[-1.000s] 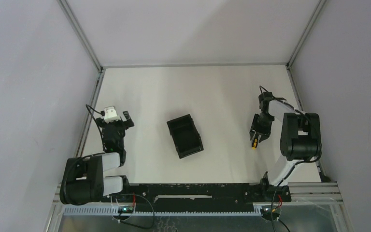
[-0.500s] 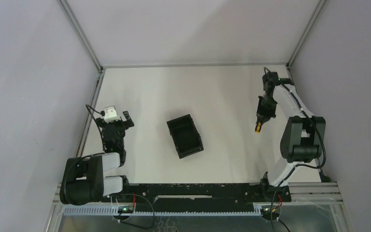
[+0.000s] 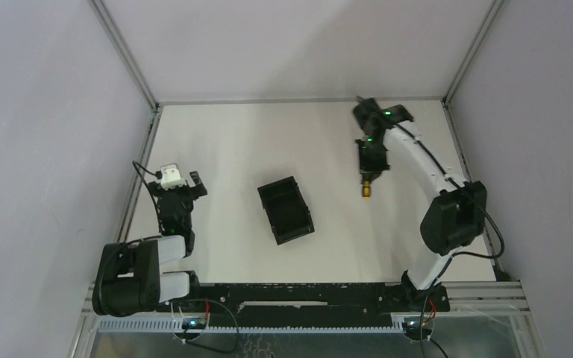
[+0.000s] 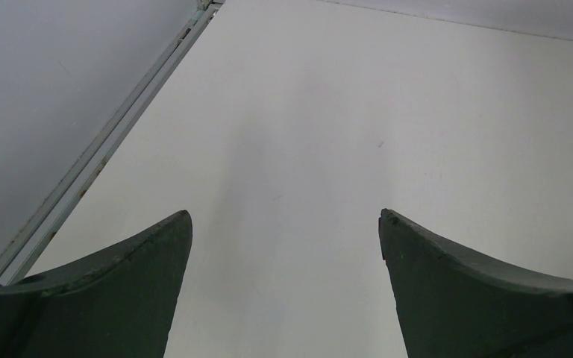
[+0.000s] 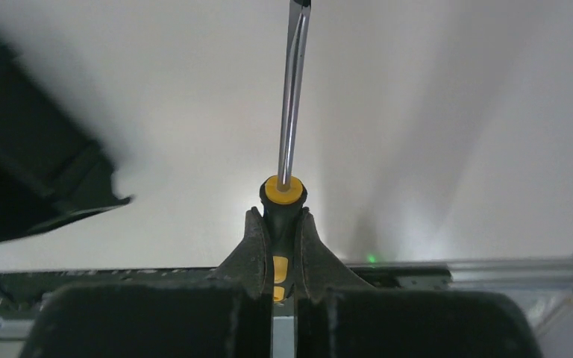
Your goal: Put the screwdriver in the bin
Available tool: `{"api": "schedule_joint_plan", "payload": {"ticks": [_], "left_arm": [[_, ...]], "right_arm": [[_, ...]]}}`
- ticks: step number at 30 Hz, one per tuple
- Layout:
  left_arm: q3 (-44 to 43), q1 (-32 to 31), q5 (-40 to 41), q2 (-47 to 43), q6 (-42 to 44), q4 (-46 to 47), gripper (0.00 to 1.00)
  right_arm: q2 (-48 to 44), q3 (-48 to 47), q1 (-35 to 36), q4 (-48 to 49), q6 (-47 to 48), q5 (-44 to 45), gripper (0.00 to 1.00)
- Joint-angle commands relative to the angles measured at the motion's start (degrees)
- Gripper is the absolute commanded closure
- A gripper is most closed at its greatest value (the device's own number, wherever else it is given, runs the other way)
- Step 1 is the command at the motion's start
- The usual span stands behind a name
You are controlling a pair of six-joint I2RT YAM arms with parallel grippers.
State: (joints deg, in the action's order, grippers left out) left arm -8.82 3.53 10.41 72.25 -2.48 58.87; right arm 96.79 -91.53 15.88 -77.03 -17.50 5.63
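Note:
My right gripper (image 3: 367, 173) is shut on the screwdriver (image 3: 365, 191) and holds it above the table, to the right of and beyond the black bin (image 3: 286, 211). In the right wrist view the fingers (image 5: 254, 246) clamp the yellow-and-black handle (image 5: 283, 200), and the thin metal shaft (image 5: 292, 89) points straight out ahead. The bin's edge (image 5: 30, 179) shows blurred at that view's left. My left gripper (image 3: 176, 191) rests at the left side of the table, open and empty (image 4: 283, 224).
The white table is closed in by grey walls with metal rails (image 3: 140, 179) along its left and right sides. The black bar (image 3: 298, 294) with the arm bases runs along the near edge.
My right arm has lifted the screwdriver off the near right part of the table and swung it away and to the left, toward the bin's side. The left arm has not moved.

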Motion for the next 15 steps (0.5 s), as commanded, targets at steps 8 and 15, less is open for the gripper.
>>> {"api": "schedule_joint_plan", "payload": {"ticks": [8,15], "left_arm": [[-2.23,-0.28,0.40,-0.16,0.92,1.85,0.00],[-2.21,-0.27,0.42,-0.09,0.92,1.86,0.00]], "right_arm": [[14.77,-24.82,28.48,-1.83,-3.44,-6.24,1.00],[18.91,-28.26,34.63,1.06,1.37,-6.49,1.00]]}}
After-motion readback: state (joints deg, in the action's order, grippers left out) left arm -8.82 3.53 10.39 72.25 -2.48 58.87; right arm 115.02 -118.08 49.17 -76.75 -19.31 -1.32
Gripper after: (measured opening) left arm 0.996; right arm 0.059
